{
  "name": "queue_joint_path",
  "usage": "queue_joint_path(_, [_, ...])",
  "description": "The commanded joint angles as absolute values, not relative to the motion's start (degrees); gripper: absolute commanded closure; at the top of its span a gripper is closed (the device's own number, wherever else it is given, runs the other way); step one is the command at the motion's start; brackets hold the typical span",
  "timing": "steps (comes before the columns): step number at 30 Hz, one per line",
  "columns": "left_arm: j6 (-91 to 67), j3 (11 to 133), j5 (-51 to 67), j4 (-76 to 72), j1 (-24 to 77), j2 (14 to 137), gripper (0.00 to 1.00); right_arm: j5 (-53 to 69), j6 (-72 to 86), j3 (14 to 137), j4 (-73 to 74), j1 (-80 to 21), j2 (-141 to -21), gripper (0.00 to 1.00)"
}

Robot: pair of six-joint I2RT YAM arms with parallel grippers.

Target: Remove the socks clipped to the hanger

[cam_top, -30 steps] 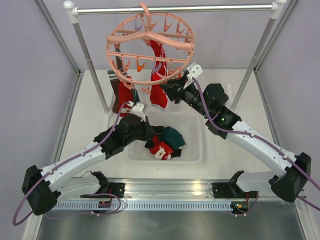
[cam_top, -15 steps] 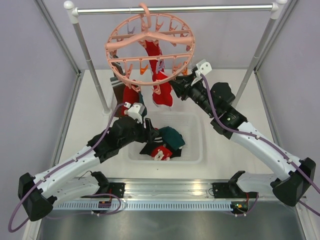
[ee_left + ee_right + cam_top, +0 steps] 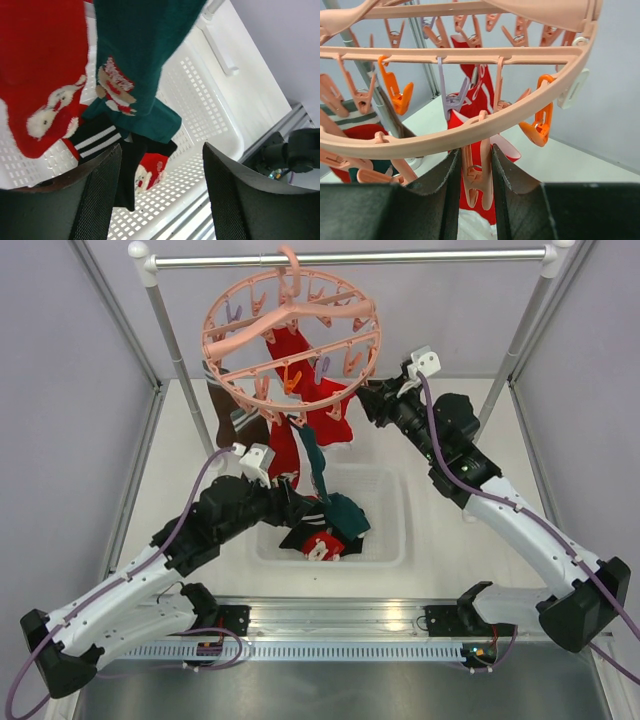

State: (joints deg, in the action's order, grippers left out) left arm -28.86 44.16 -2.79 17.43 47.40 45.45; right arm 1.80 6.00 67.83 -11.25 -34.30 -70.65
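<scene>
The salmon-pink hanger [image 3: 290,335] hangs tilted from the rail. Clipped to it are a red sock with white marks [image 3: 284,455] [image 3: 40,85], a dark teal sock [image 3: 311,468] [image 3: 140,60], another red sock [image 3: 330,422] [image 3: 477,97] and a brown sock [image 3: 224,418]. My right gripper [image 3: 366,400] [image 3: 474,172] is shut on a pink hanger clip [image 3: 480,175] under the ring's near rim. My left gripper [image 3: 298,508] [image 3: 161,200] is open and holds nothing. It hovers over the basket, just below the hanging red and teal socks.
A white perforated basket [image 3: 385,540] [image 3: 210,115] lies under the hanger. It holds loose socks: teal [image 3: 347,512], red [image 3: 320,546] [image 3: 150,171] and black with white stripes [image 3: 95,141]. The grey rail [image 3: 400,256] stands on two posts [image 3: 185,380].
My left gripper has opened and risen. My right gripper moved back and to the right with the clip, tilting and swinging the hanger and its socks.
</scene>
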Motion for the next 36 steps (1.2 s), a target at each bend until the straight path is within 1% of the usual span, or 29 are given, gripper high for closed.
queue_joint_path(1, [-27.16,45.35,-7.81,16.53,47.64,46.40,0.30,2.37,7.47,71.01,-10.55,-32.52,-71.98,0.90])
queue_joint_path(10, [-27.60,44.91,-14.14,13.18,47.64,49.13,0.29,4.57,8.79,72.69,-10.63,-30.24,-74.62,0.88])
queue_joint_path(12, [-27.33,46.57,-15.64,14.49,47.55,50.44,0.32,4.83,9.14,72.60,-10.90,-29.80,-74.88,0.86])
queue_joint_path(13, [-27.33,47.28,-17.12,15.11,47.64,52.02,0.34,5.01,9.31,72.60,-10.99,-29.62,-74.97,0.86])
queue_joint_path(14, [-27.25,48.76,-17.75,16.42,47.64,52.81,0.40,4.92,9.49,72.51,-11.25,-29.45,-74.97,0.85])
queue_joint_path(16, [-27.59,50.53,-20.81,18.45,47.64,54.92,0.51,4.92,9.75,72.33,-11.51,-29.27,-75.06,0.85])
queue_joint_path(17, [-27.68,52.19,-21.79,19.76,47.55,56.50,0.58,5.01,10.02,72.16,-11.69,-29.09,-74.97,0.84])
queue_joint_path(19, [-27.77,53.17,-24.24,21.79,47.55,57.57,0.60,5.18,10.11,72.16,-11.86,-28.92,-75.14,0.83])
queue_joint_path(21, [-27.42,53.17,-25.22,21.89,47.55,57.66,0.57,5.27,10.11,71.98,-11.87,-28.83,-75.15,0.81])
queue_joint_path(23, [-26.28,53.09,-25.58,21.80,47.64,57.66,0.48,5.45,10.20,71.72,-11.95,-28.65,-75.15,0.78])
queue_joint_path(25, [-24.71,53.17,-25.23,21.19,47.55,57.83,0.44,5.62,10.37,71.54,-12.13,-28.56,-75.15,0.78])
queue_joint_path(27, [-24.00,53.26,-24.87,20.31,47.55,57.83,0.43,5.71,10.46,71.28,-12.48,-28.65,-75.06,0.76])
queue_joint_path(28, [-23.39,53.35,-25.22,19.87,47.64,57.83,0.45,5.80,10.63,71.19,-12.65,-28.65,-75.06,0.76])
queue_joint_path(29, [-23.20,53.52,-25.40,19.43,47.55,58.01,0.50,6.06,10.81,71.19,-12.83,-28.65,-75.06,0.75])
queue_joint_path(31, [-22.68,53.96,-25.75,19.42,47.55,58.53,0.54,6.50,10.99,71.19,-13.01,-28.56,-75.15,0.74])
queue_joint_path(33, [-22.24,53.79,-24.18,18.46,47.64,58.45,0.50,6.68,11.07,71.19,-13.10,-28.57,-75.32,0.73])
queue_joint_path(34, [-21.71,53.27,-20.95,17.33,47.64,57.75,0.48,6.59,11.07,71.19,-13.10,-28.65,-75.24,0.73])
queue_joint_path(36, [-21.97,51.07,-18.73,13.99,47.64,56.87,0.40,6.77,10.99,71.28,-13.01,-28.57,-75.32,0.73])
